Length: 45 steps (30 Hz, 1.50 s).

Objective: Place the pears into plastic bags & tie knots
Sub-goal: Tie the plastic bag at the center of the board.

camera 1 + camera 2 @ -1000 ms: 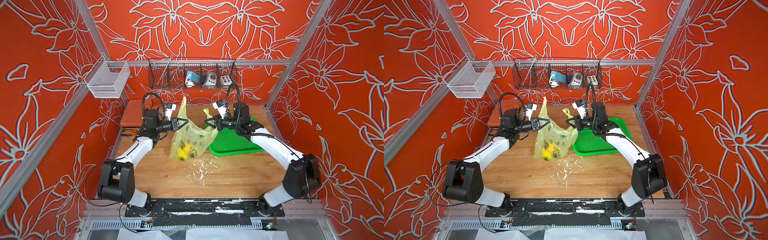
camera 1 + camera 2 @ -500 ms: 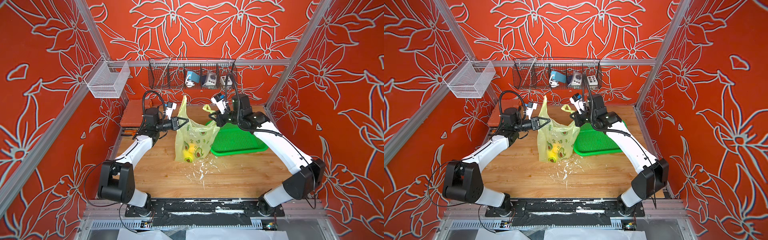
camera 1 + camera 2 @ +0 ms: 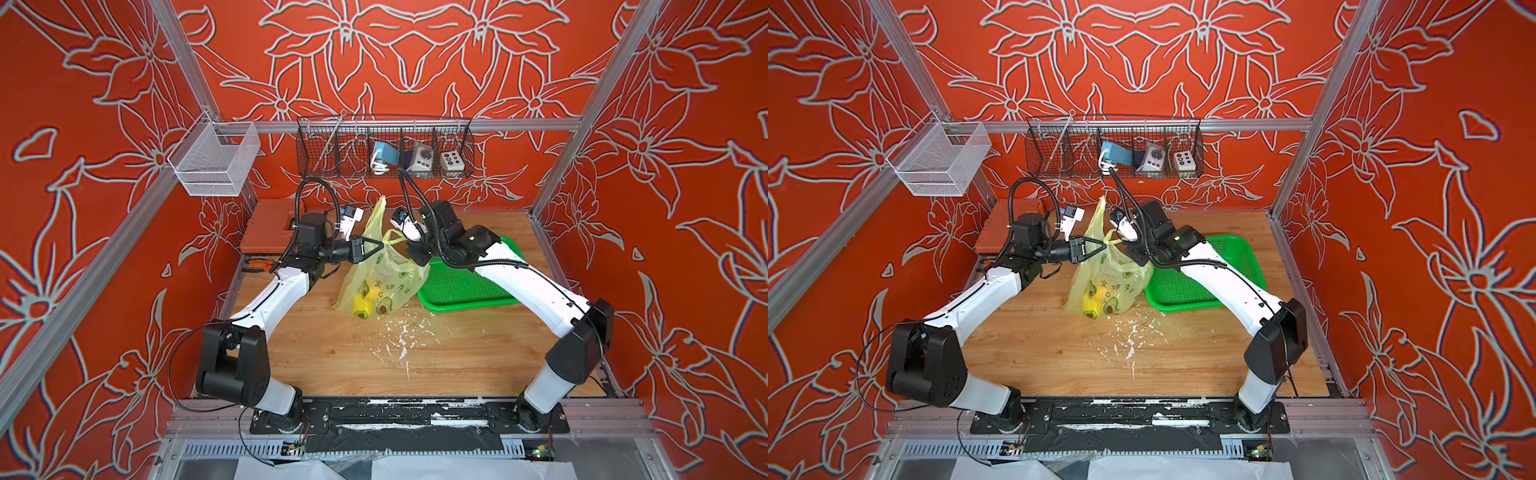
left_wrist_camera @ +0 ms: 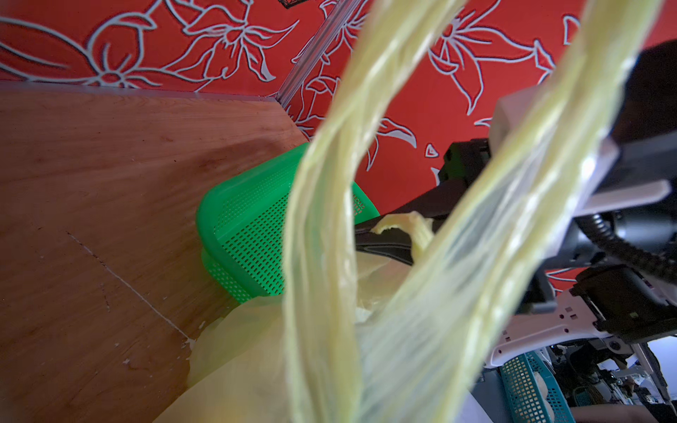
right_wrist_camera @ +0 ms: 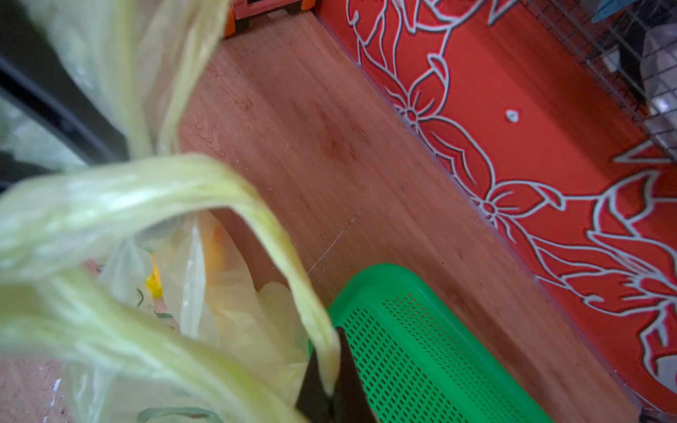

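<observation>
The pale yellow-green plastic bag [image 3: 384, 278] [image 3: 1108, 282] stands on the wood beside the basket in both top views. The pears [image 3: 360, 305] show yellow through its lower part. My left gripper [image 3: 380, 241] is shut on the tall handle [image 3: 379, 212]. That handle's loop [image 4: 322, 256] fills the left wrist view and hides the jaws. My right gripper [image 5: 331, 393] is shut on the other handle [image 5: 322, 348], whose short loop [image 3: 392, 237] sits right beside the left gripper's tip. No knot shows in any view.
A green perforated basket [image 3: 465, 286] [image 5: 421, 348] lies under the right arm, touching the bag. An orange-brown box [image 3: 268, 230] and pliers [image 3: 259, 264] are at the back left. A wire rack [image 3: 384, 147] hangs on the back wall. White flecks [image 3: 401, 332] dot the wood.
The right gripper rose, then swung left and down with its handle, ending next to the left gripper's tip. The left gripper stayed put and the bag barely shifted.
</observation>
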Each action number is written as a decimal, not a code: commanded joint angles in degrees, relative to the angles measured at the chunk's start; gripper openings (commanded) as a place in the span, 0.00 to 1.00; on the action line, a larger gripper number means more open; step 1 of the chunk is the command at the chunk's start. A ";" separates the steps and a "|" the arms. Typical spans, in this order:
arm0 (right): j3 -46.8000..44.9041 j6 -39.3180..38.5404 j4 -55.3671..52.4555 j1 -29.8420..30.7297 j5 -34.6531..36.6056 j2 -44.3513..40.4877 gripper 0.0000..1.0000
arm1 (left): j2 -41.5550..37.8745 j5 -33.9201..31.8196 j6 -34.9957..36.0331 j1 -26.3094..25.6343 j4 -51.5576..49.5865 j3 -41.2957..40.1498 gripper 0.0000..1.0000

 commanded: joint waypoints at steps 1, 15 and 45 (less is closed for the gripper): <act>2.31 -3.54 1.30 1.70 2.59 1.68 0.00 | 1.01 1.06 4.29 -0.17 -3.77 2.25 0.00; 6.39 -5.62 -1.05 2.65 3.39 5.68 0.00 | 3.10 5.11 3.62 -0.14 0.59 3.51 0.00; 8.58 -4.22 -3.70 2.85 2.70 7.47 0.00 | -5.84 5.72 5.57 0.71 -4.19 -3.38 0.78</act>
